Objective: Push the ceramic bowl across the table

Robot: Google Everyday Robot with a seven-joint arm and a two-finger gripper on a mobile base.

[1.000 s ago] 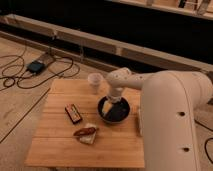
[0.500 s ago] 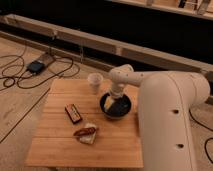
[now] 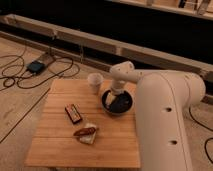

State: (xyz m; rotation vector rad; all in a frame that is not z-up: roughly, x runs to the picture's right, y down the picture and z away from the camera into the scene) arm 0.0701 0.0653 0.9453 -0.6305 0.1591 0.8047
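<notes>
While reaching in from 3 o'clock, plants the gripper (image 3: 118,98) low inside the round, shallow, glossy navy-black ceramic bowl (image 3: 108,107), at or just above its floor. Cannot tell whether spread wide or drawn narrow; cannot tell either whether actually touching the inner wall.

Probably set there for a reason: working from inside the rim allows a push against the wall without any grasp, and keeps the bowl from slipping off sideways. Judged from that, mid-push or about to push.

Finds the bowl toward 2 o'clock on the rectangular light bamboo-plank tabletop (image 3: 55,145), close to the far right corner, upright and flat on the wood. Looks dark and shiny, with a pale glint along the rim and something lighter showing inside around the gripper, either a reflection or part of the tool. Wider and lower than the small pale translucent cup (image 3: 94,82), standing at 10 o'clock of the bowl, just beside it, with contact hard to judge.

Leaves open wood toward 8 and 9 o'clock of the bowl, though with a small dark flat rectangular object (image 3: 73,113) at 9 o'clock and a brown snack on a pale wrapper (image 3: 86,134) at 7 o'clock, both apart from the bowl. Risks nudging the cup on any push toward 10 o'clock. Hides the tabletop's right edge behind the bulky white robot arm (image 3: 165,115).
</notes>
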